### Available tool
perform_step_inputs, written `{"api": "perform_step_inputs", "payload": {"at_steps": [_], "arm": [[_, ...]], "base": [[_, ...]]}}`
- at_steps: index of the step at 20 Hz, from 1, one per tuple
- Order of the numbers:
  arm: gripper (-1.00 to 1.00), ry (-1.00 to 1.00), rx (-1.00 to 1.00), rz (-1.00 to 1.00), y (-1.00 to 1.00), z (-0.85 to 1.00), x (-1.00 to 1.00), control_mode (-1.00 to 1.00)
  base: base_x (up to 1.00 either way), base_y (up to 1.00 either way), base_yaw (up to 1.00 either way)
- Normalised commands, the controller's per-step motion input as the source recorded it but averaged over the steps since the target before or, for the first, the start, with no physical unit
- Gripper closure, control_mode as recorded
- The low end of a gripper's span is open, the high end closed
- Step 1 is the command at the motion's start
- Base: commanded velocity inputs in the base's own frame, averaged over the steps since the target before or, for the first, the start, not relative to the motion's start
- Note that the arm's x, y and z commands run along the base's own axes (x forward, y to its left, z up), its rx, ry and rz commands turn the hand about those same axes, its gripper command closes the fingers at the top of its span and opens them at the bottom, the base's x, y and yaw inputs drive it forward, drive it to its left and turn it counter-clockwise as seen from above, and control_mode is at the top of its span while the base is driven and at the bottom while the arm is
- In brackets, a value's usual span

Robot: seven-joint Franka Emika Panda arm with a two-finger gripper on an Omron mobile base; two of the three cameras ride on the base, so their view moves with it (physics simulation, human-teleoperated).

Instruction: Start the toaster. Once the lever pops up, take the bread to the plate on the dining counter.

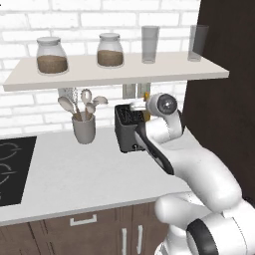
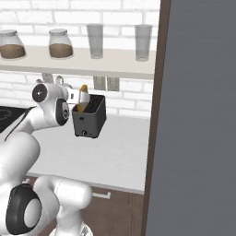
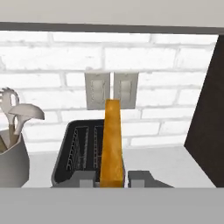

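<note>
The gripper (image 3: 113,178) pinched the bread (image 3: 112,144), seemingly lifted above the toaster (image 3: 78,153), so carrying it to the plate was left.

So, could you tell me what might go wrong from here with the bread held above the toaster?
1. The gripper pinches the thin bread only around its middle, so the slice might tilt or slip.
2. The slice stands just above the toaster slots and could catch on the rim when carried sideways.
3. The shelf hangs close overhead; a steep lift could bump it.
</note>
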Motion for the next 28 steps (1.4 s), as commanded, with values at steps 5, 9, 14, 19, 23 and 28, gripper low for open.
{"api": "perform_step_inputs", "payload": {"at_steps": [5, 9, 14, 19, 23, 28], "arm": [[1.0, 0.14, 0.0, -0.06, 0.0, 0.48, -0.64, -1.0], [1.0, 0.12, 0.0, -0.06, 0.0, 0.12, -0.71, -1.0], [1.0, 0.01, 0.0, -0.04, 0.0, 0.0, -0.82, -1.0], [1.0, 0.03, 0.0, -0.02, -0.07, 0.0, -0.62, -1.0], [1.0, 0.12, 0.08, 0.0, -0.23, 0.09, -0.5, -1.0], [1.0, 0.04, 0.08, 0.01, -0.41, 0.14, -0.61, -1.0]], "base": [[0.0, 0.0, 0.0], [0.0, 0.0, 0.0], [0.0, 0.0, 0.0], [0.0, 0.0, 0.0], [0.0, 0.0, 0.0], [0.0, 0.0, 0.0]]}}
